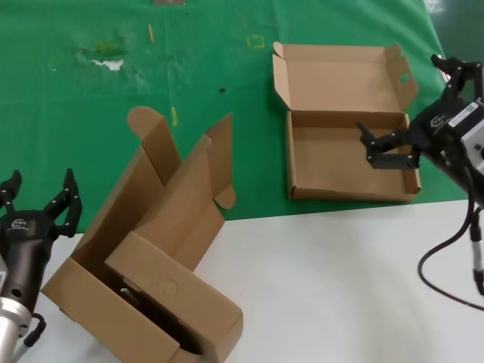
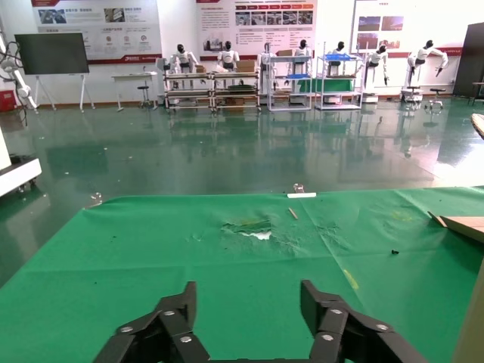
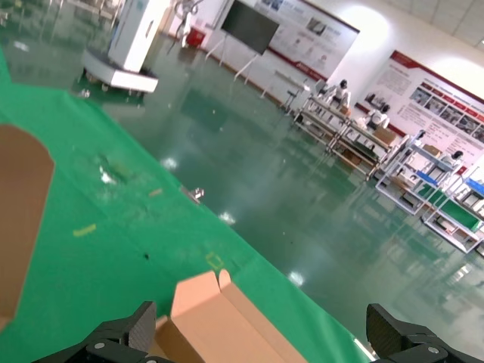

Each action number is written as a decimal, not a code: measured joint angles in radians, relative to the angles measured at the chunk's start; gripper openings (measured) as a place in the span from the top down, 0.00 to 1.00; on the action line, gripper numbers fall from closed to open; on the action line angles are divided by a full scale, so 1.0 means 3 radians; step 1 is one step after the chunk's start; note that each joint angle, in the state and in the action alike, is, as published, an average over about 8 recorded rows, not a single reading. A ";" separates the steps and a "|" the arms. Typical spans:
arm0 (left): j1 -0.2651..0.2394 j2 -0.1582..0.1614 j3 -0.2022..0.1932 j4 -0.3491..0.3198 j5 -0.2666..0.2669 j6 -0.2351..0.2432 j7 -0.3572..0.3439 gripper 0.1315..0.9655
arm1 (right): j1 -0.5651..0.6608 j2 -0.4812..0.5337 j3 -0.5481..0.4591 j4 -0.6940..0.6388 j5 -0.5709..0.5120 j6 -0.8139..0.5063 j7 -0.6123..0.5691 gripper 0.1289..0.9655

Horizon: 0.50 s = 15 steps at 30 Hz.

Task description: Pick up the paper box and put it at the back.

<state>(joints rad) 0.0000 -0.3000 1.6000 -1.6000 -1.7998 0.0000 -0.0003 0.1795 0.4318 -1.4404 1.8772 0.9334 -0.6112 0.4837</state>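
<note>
The paper box (image 1: 344, 125) lies with its lid up on the green cloth (image 1: 113, 83). The right gripper (image 1: 387, 148) hangs over it, fingers apart; it should pinch one wall firmly

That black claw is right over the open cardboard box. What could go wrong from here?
The right claw hangs open over the box, whose lid lies open on the green cloth. If it pinches only a thin wall, the box may tilt or slip, and the loose lid could flop while carried. The stacked boxes stand near the left claw, so a left-arm swing might knock them.
</note>
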 joint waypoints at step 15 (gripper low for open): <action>0.0000 0.0000 0.0000 0.0000 0.0000 0.0000 0.0000 0.32 | -0.0186 -0.0137 -0.0166 -0.0288 0.0897 0.0633 -0.0501 0.00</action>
<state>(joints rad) 0.0000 -0.3000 1.6000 -1.6000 -1.7998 0.0000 -0.0001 0.1236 0.3907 -1.4901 1.7909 1.2026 -0.4212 0.3334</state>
